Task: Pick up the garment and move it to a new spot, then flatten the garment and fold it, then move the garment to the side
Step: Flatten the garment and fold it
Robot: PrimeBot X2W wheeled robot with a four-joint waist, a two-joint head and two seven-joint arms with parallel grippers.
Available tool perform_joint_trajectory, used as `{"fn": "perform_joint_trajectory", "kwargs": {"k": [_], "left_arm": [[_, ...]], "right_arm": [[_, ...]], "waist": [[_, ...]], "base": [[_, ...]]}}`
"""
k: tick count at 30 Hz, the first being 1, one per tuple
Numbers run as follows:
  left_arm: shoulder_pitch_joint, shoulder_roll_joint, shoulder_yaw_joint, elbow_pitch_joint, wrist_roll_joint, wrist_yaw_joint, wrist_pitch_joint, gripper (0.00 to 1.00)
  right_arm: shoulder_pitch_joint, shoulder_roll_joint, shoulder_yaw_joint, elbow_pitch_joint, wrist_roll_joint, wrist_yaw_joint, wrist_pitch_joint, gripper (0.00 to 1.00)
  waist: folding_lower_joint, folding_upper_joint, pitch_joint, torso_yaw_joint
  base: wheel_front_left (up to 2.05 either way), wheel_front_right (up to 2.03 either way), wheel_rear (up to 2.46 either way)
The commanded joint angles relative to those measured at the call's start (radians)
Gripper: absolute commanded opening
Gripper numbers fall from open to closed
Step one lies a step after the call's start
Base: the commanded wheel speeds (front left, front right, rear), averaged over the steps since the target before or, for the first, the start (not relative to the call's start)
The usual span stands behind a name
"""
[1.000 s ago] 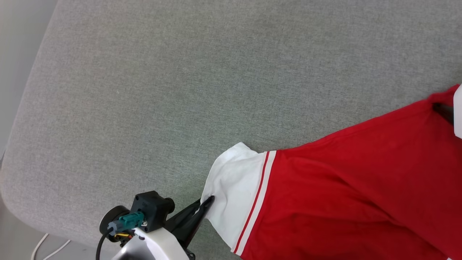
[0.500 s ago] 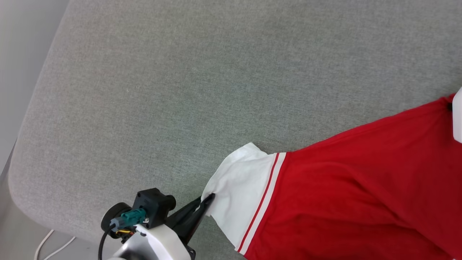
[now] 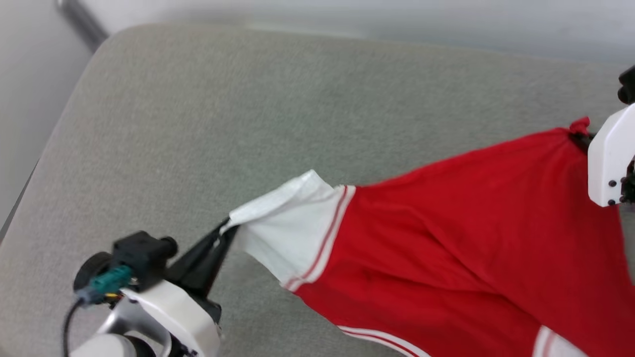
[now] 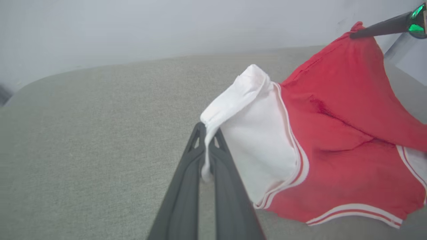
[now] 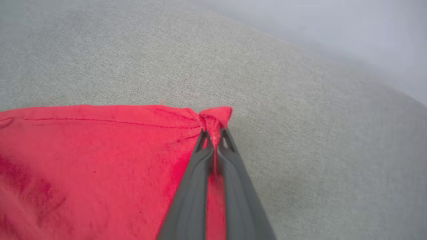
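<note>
Now the right gripper (image 5: 213, 136) has snapped together on a red corner of the garment (image 3: 446, 223), joining the left gripper (image 4: 206, 133), which still pinches the edge of the white sleeve (image 3: 283, 233). The shirt stretches between the two hands and sags below them toward the grey cushion (image 3: 198, 124). Both holds look firm, so the carry to a new spot can likely begin.

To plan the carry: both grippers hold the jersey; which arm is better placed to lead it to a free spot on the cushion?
Probably left: the left gripper is shut on the white sleeve of the jersey, with bare grey cushion on its side. The right gripper pinches a red corner.
</note>
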Motion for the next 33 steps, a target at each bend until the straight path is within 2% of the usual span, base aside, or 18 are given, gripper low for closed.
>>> {"fn": "perform_joint_trajectory", "kwargs": {"k": [1, 3, 9, 13, 14, 23, 33], "left_arm": [[0.005, 0.002, 0.016, -0.012, -0.003, 0.011, -0.017, 0.0], [0.016, 0.018, 0.062, -0.033, -0.018, 0.037, -0.046, 0.0], [0.026, 0.049, 0.154, -0.071, -0.052, 0.077, -0.09, 0.0], [0.02, 0.059, 0.215, -0.094, -0.071, 0.102, -0.117, 0.0], [0.018, 0.072, 0.266, -0.123, -0.083, 0.118, -0.143, 0.0], [-0.043, 0.122, 0.4, -0.195, -0.067, 0.17, -0.192, 0.0], [-0.2, 0.204, 0.536, -0.241, -0.072, 0.196, -0.155, 0.0]], "right_arm": [[-0.005, -0.013, 0.013, -0.016, 0.009, 0.0, -0.018, 0.0], [-0.006, -0.044, 0.061, -0.076, 0.027, 0.0, -0.054, 0.0], [-0.005, -0.064, 0.068, -0.207, 0.065, 0.0, -0.105, 0.0], [0.003, -0.054, 0.058, -0.263, 0.074, -0.001, -0.126, 0.0], [0.012, -0.039, 0.043, -0.315, 0.066, 0.0, -0.147, 0.0], [0.033, 0.005, 0.0, -0.437, 0.029, 0.0, -0.194, 0.0], [-0.016, 0.042, -0.045, -0.544, 0.01, -0.001, -0.212, 0.0]], "waist": [[0.0, 0.0, -0.067, -0.059], [0.0, 0.0, -0.1, -0.097], [0.0, 0.0, -0.136, -0.164], [0.0, 0.0, -0.147, -0.2], [0.0, 0.0, -0.151, -0.232], [0.0, 0.0, -0.16, -0.304], [0.0, 0.0, -0.126, -0.348]], "base": [[0.0, 0.0, 0.0], [0.0, 0.0, 0.0], [0.0, 0.0, 0.0], [0.0, 0.0, 0.0], [0.0, 0.0, 0.0], [0.0, 0.0, 0.0], [0.0, 0.0, 0.0]]}}
